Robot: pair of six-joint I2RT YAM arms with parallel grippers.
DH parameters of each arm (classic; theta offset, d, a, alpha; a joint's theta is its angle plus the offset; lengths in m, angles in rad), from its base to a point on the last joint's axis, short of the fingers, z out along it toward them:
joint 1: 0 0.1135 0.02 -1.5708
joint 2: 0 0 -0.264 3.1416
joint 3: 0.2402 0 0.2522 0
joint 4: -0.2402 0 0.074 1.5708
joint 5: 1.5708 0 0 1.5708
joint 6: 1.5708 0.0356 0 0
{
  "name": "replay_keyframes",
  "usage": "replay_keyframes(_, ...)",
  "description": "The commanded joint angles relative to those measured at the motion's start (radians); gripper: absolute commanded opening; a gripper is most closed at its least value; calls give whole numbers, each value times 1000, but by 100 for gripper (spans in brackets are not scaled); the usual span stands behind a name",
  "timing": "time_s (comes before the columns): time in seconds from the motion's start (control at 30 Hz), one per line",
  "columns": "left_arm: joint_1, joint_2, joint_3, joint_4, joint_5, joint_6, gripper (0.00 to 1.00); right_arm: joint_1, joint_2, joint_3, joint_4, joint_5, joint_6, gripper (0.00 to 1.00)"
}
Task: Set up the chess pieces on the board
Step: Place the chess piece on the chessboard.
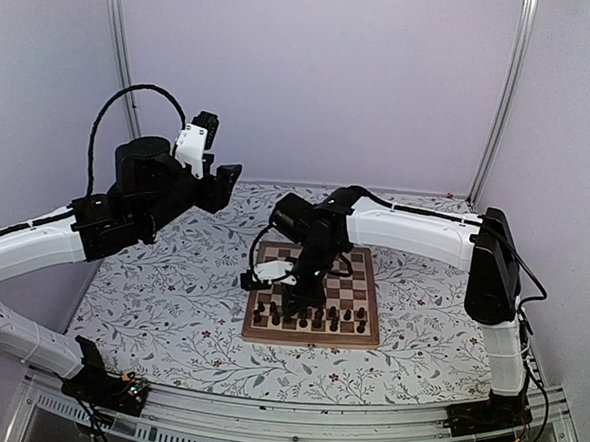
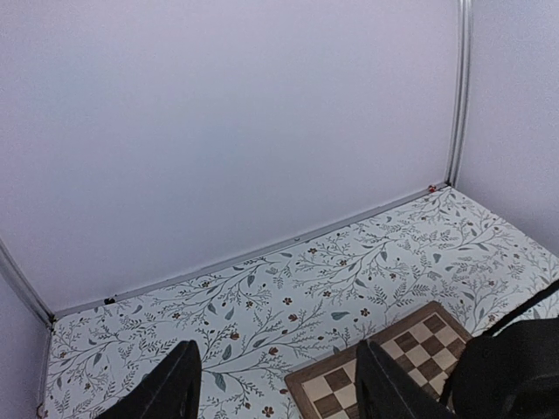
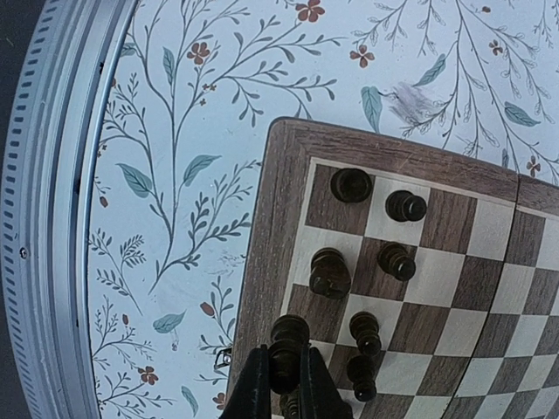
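The right gripper [image 3: 285, 365] points down over the square wooden chessboard with light tan and dark brown squares [image 3: 262, 262], and its two black fingers [image 3: 255, 384] are closed tight on a small dark turned chessman [image 3: 288, 336]. This piece sits in the column beside the board's brown border. Whether its base touches the square beneath cannot be told. Six more dark brown-black turned chess pieces [image 3: 396, 260] stand upright just ahead of these fingertips. They lie toward the right of the wrist view, in two rough files running up to the board's corner, each on its own square and apart from its neighbours. From above, the same gripper hangs over the near rows of the board, with chessmen lined along those rows beneath and beside it. The far squares behind the gripper are bare. The left gripper [image 2: 276, 349] is raised well away from the board. It hovers above the white floral-patterned table surface [image 2: 262, 297] with its fingers [image 2: 179, 384] spread apart and nothing between them. The board's corner lies below and to the right of its fingertips. The pale enclosure wall [image 2: 218, 131] stands ahead of it.
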Motion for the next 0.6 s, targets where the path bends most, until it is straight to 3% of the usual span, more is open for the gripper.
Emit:
replay_keyframes(0.0, 9, -4, -11, 20, 6, -6, 62, 7, 18, -26, 14, 12, 1, 2)
replay_keyframes(0.57, 8, -2, -6, 14, 22, -2, 62, 8, 47, -50, 61, 34, 19, 3)
